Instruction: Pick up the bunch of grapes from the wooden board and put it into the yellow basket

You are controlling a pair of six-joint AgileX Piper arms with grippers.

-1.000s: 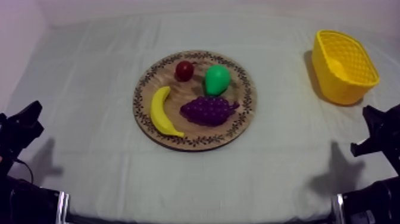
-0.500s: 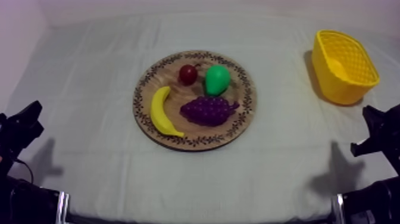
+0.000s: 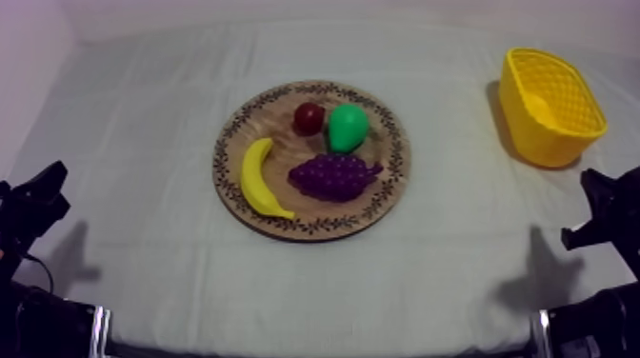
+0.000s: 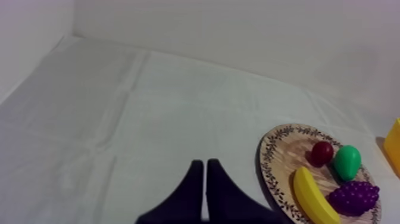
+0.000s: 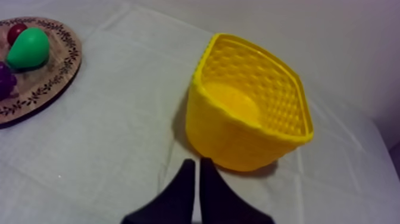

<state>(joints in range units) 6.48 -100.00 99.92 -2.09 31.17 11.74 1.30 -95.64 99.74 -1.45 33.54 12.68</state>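
Note:
The purple bunch of grapes lies on the round wooden board at mid-table, toward its near right side. The yellow basket stands empty at the far right. My left gripper hangs above the table at the left edge, far from the board; in the left wrist view it is shut on nothing, with the grapes well off to its side. My right gripper hangs above the table at the right edge. In the right wrist view it is shut just short of the basket.
On the board also lie a yellow banana at the left, a green pear just behind the grapes, and a small red fruit beside the pear. Bare cloth runs between board and basket.
The small red fruit has rolled a little to the right, toward the pear. Both arms and the grapes have stayed where they were.

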